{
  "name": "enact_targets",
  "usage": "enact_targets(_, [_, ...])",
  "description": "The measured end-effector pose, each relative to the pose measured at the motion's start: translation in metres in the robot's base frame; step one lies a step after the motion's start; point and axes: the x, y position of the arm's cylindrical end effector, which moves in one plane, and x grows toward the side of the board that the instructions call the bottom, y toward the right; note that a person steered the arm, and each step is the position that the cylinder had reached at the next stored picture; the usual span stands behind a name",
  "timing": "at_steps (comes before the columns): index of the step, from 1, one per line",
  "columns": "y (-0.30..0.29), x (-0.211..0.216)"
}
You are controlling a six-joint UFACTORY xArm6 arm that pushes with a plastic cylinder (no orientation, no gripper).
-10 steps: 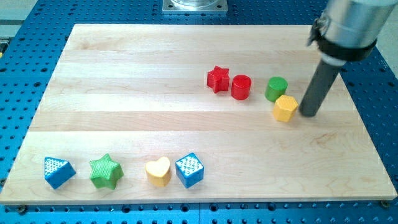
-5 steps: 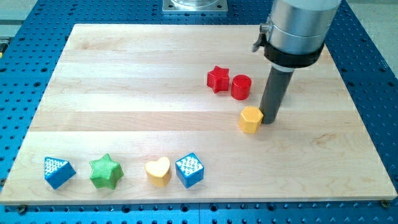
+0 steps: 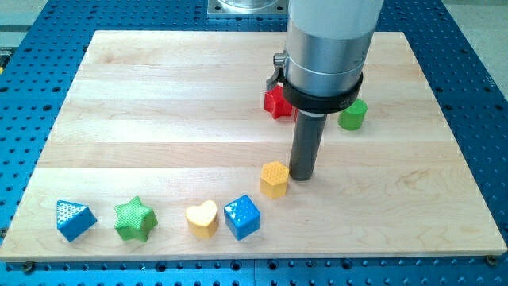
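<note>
My tip rests on the wooden board just right of the yellow hexagonal block and touches its upper right side. Below that block and to its left stands the blue cube, with the yellow heart beside it. The arm's grey body covers only the right edge of the red star and hides the red cylinder entirely. A green cylinder shows to the right of the arm.
A green star and a blue triangular block lie near the board's bottom left edge. Blue perforated table surrounds the board on all sides.
The tip has slid down and to the left, pushing the yellow hexagonal block away from the green cylinder toward the blue cube. The arm now covers the red cylinder.
</note>
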Motion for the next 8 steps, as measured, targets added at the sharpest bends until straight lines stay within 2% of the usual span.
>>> enact_targets(1, [-0.044,-0.022])
enact_targets(4, [0.001,0.035])
enact_targets(5, [0.0,0.025])
enact_targets(6, [-0.038,0.019])
enact_targets(8, [-0.019,0.043])
